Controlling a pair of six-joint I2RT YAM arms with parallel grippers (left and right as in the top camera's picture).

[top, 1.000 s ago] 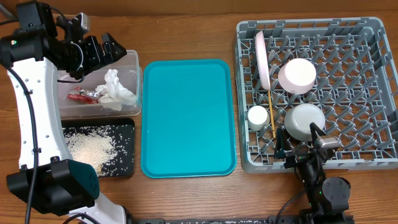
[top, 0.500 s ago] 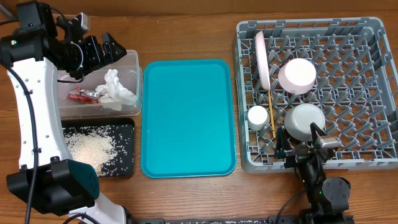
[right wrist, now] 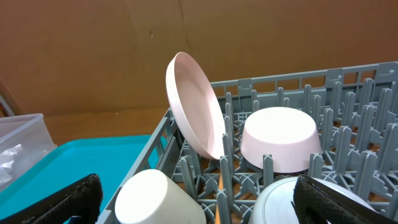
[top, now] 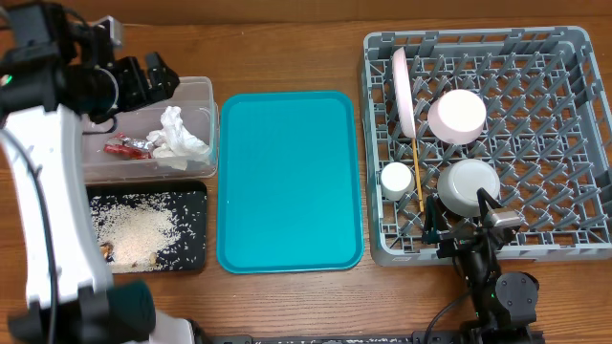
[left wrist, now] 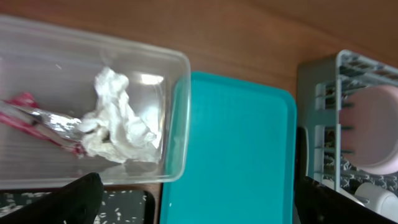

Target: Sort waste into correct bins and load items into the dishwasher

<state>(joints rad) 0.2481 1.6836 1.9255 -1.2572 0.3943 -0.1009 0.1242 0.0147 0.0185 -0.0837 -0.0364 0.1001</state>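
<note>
Left tool (top: 151, 84) moved left; overhead alone shows the whole dish rack (top: 540, 196).

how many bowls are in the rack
2. One bowl sits beside the plate; the other bowl sits beside the cup. None seems hidden.

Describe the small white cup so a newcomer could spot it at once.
Start at the grey dish rack on the right. Along its left edge, below the upright pink plate, the cup sits just left of the wooden chopsticks. It is much smaller than the white bowl beyond those chopsticks.
</note>
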